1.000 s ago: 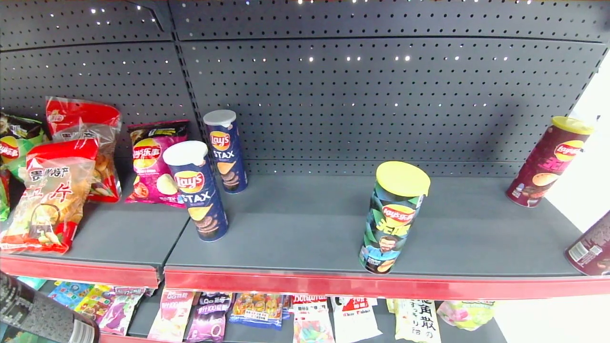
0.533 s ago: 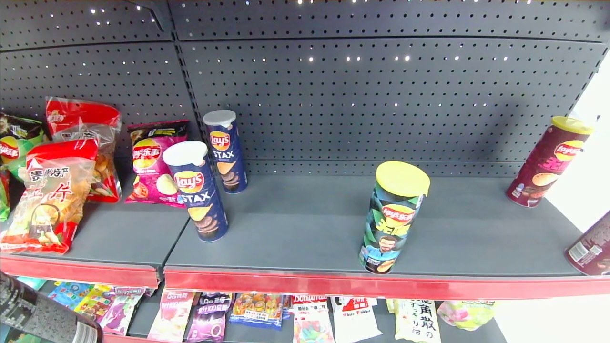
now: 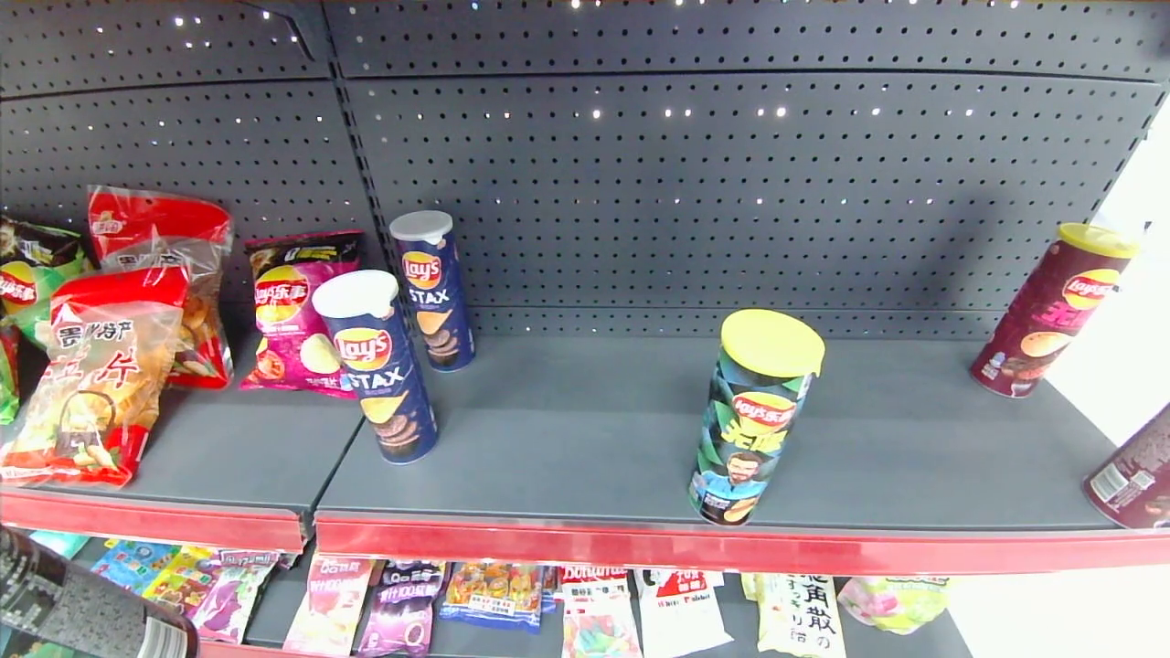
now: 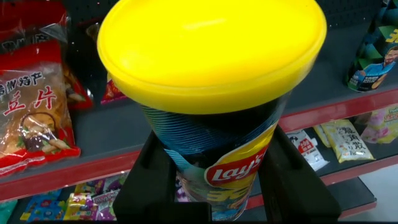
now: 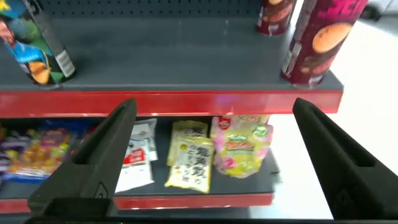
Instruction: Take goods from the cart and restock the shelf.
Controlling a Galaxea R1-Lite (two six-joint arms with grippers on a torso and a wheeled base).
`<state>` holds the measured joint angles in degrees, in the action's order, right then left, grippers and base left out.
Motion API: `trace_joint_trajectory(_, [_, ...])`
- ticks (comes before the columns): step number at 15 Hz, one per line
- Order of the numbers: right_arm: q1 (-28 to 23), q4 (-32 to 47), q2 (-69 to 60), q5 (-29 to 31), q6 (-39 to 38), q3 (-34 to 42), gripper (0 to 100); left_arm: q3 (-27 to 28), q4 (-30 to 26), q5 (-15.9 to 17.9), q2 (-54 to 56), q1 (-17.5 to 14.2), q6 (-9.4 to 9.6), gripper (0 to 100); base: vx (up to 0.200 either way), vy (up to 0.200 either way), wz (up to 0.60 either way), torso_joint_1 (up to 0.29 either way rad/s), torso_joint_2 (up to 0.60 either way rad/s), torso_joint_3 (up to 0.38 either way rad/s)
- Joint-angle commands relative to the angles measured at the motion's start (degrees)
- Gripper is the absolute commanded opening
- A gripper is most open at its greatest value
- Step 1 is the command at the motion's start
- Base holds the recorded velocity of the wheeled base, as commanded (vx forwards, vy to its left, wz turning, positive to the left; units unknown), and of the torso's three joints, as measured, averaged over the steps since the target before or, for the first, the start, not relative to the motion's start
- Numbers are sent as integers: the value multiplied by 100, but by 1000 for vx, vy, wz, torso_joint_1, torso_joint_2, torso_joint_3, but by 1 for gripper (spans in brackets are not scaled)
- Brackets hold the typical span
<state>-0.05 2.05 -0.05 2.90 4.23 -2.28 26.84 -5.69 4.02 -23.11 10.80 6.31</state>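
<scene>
The left claw (image 4: 217, 190) is clamped on a yellow-lidded chip can (image 4: 211, 68), one dark finger pressed against each side of its lower body, with the lid end sticking out past them. The can is held in front of the shelf (image 4: 109, 127), clear of its grey deck. The right claw (image 5: 214, 165) is spread wide and empty, near the shelf's red front edge (image 5: 174, 102) and a maroon chip can (image 5: 317, 37).

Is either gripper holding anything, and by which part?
The left gripper is shut on a yellow-lidded chip can, clamping its body from both sides, below the lid. The right gripper is open and holds nothing.
</scene>
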Motion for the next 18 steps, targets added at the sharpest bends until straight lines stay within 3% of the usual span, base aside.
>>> trace_joint_trajectory(1, [31,41,58,-123,8,-27,100,-4,-11,20,0,1,10,0,0,0,0,0,0,0])
trace_joint_trajectory(6, [14,-29,14,237,-168,8,100,-21,-11,20,9,1,10,0,0,0,0,0,0,0])
trace_joint_trajectory(13, [14,-214,5,-448,-194,228,100,-12,-2,46,-27,1,10,0,0,0,0,0,0,0])
trace_joint_trajectory(18, [14,-205,5,-396,-344,228,100,-21,-2,143,-70,1,1,0,0,0,0,0,0,0])
